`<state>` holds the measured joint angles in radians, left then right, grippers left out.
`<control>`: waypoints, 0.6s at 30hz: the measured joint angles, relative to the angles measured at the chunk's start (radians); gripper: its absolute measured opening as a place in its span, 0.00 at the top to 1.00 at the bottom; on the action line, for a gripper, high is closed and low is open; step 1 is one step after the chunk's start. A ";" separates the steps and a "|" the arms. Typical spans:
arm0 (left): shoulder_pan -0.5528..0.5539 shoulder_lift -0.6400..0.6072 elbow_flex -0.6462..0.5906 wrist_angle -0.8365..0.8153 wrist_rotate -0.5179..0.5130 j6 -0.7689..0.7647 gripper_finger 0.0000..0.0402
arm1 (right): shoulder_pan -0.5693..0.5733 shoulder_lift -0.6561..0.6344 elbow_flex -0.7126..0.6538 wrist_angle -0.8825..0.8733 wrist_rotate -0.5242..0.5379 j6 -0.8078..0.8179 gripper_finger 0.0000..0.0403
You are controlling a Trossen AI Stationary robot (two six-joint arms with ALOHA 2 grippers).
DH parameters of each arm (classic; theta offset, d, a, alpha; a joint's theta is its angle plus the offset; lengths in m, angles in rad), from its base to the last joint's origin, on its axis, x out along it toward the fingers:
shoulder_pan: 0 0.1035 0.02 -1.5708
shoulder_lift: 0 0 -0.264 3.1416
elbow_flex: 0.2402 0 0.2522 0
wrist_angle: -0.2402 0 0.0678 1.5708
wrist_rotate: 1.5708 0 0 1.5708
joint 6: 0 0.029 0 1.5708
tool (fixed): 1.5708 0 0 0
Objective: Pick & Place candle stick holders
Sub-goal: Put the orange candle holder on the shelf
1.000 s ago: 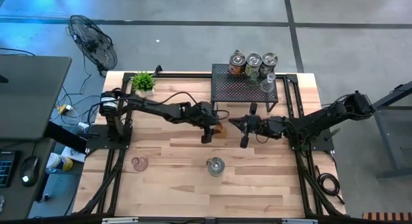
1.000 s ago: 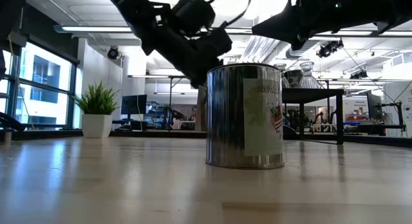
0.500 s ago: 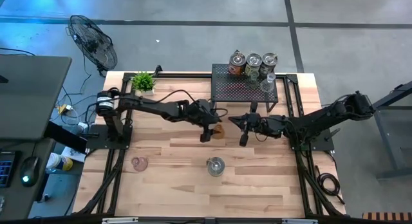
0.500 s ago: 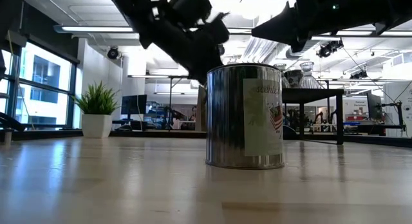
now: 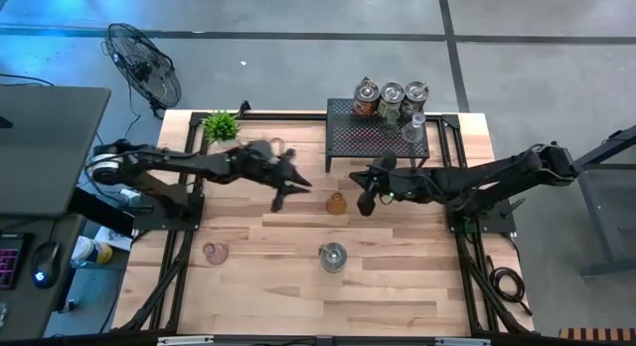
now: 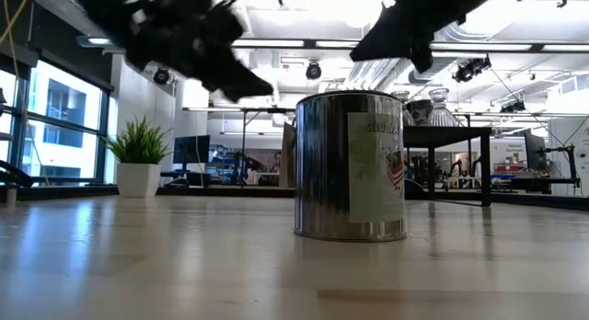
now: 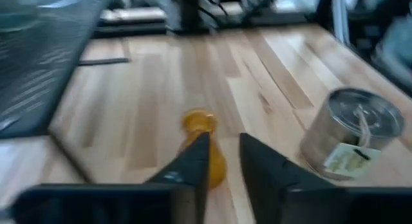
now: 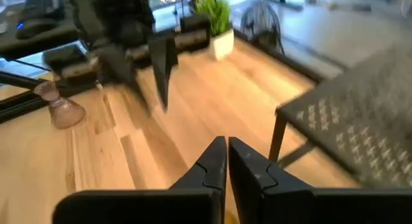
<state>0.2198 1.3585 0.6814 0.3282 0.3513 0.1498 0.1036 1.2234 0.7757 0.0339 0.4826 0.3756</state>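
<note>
- High view, centre of frame: the amber holder point(image 5: 337, 203) stands on the worktop point(image 5: 397, 286) between both arms, touched by neither.
- Left gripper point(image 5: 281, 194) sits left of it — fingers point(image 7: 193, 161) narrowly apart, holding nothing.
- Right gripper point(image 5: 364, 202) is just right of it, fingers point(image 8: 212, 161) together, empty.
- Pink holder point(image 5: 215, 253) lower left; silvery tin point(image 5: 332, 257) lower centre.
- More holders point(image 5: 392, 98) top the black rack point(image 5: 378, 137), upper centre.

Open-plan robotics lab: wooden workbench point(image 5: 298, 286), office desks.
</note>
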 joint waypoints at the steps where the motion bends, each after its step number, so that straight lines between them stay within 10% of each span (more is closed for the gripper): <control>1: 0.021 -0.024 -0.057 0.070 0.003 -0.025 0.86 | 0.000 0.018 0.006 -0.012 -0.005 0.033 0.97; 8: 0.162 -0.152 -0.309 0.360 0.006 -0.136 0.97 | 0.000 0.202 0.084 -0.104 -0.081 0.212 0.78; 18: 0.233 -0.165 -0.348 0.378 0.025 -0.124 0.95 | -0.005 0.411 0.268 -0.261 -0.163 0.177 0.32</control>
<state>0.4525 1.1938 0.3332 0.7060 0.3764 0.0257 0.0982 1.6340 1.0436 -0.2272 0.3194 0.5525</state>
